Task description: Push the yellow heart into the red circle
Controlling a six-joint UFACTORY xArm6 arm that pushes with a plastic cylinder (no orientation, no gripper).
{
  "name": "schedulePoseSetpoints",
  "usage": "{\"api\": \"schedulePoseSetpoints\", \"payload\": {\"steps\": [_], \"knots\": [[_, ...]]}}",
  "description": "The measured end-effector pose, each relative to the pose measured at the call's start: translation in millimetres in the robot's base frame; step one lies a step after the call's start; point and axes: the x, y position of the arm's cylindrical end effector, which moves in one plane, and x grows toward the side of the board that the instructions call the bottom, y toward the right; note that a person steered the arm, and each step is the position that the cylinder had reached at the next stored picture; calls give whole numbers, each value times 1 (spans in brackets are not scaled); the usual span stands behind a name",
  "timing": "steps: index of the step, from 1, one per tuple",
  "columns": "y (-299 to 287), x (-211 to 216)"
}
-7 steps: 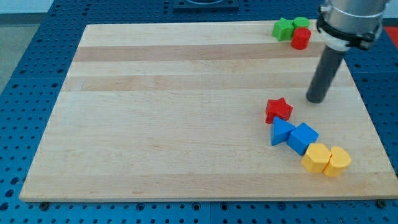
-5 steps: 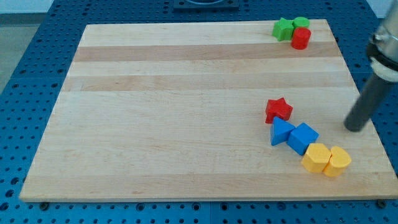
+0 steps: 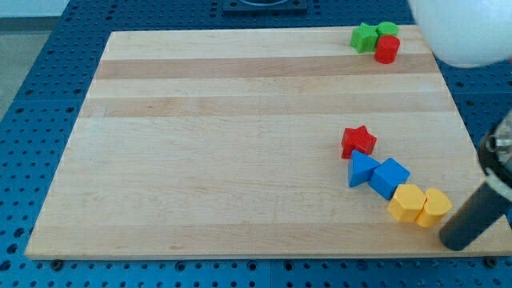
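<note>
The tool's tip (image 3: 454,242), a bare rod gripping nothing, sits just below-right of the yellow heart (image 3: 436,207), presumably to shove it up toward the far red circle (image 3: 387,50)

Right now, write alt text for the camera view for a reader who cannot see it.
My tip rests just right of the yellow heart block near the wooden board's bottom right corner. The red cylinder block sits far off at the top right, beside two green blocks.
</note>
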Motion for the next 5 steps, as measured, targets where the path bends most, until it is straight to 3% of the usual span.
{"api": "schedulePoseSetpoints", "payload": {"steps": [5], "knots": [[6,-49]]}}
